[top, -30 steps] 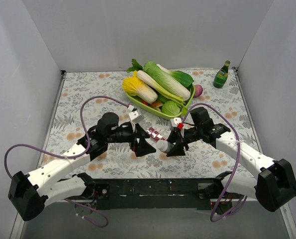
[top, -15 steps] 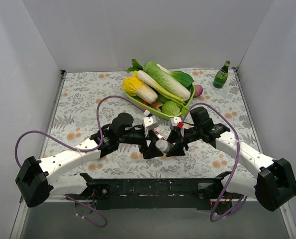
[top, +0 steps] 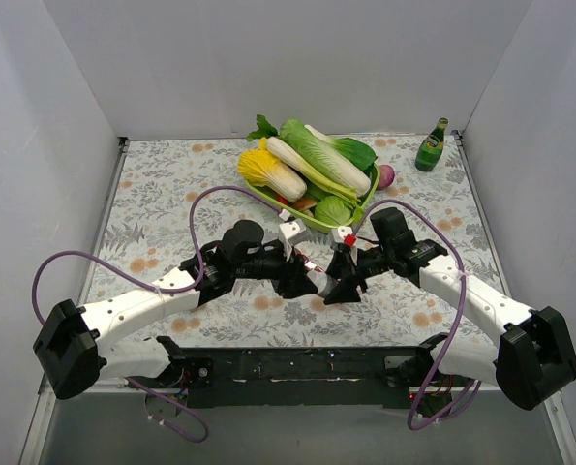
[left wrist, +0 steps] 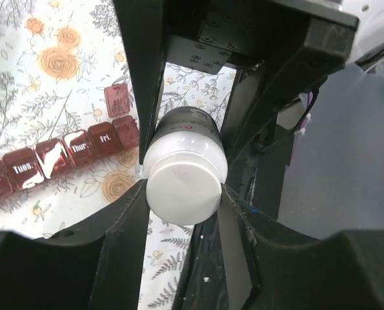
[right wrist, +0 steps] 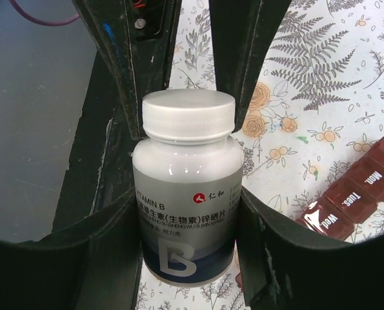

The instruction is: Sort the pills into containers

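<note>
A white-capped vitamin bottle [right wrist: 186, 194] lies between both grippers, well above the table at its front middle. My right gripper [right wrist: 187, 200] is shut on the bottle's labelled body. My left gripper [left wrist: 182, 194] faces it, and both its fingers press the sides of the white cap [left wrist: 182, 184]. In the top view the bottle [top: 319, 281] bridges the left gripper [top: 302, 279] and the right gripper [top: 338, 281]. The dark red containers [left wrist: 62, 155] form a row on the cloth beside the bottle, with day labels showing on the containers [right wrist: 359, 194]. No pills are in view.
A green tray [top: 297, 215] piled with vegetables stands behind the grippers. A green glass bottle [top: 430, 145] is at the back right, a purple round thing [top: 385, 175] beside the tray. White walls close the table on three sides.
My left arm has swung right to the bottle, and its jaws have closed from wide open onto the cap. The right arm has held the bottle still.
</note>
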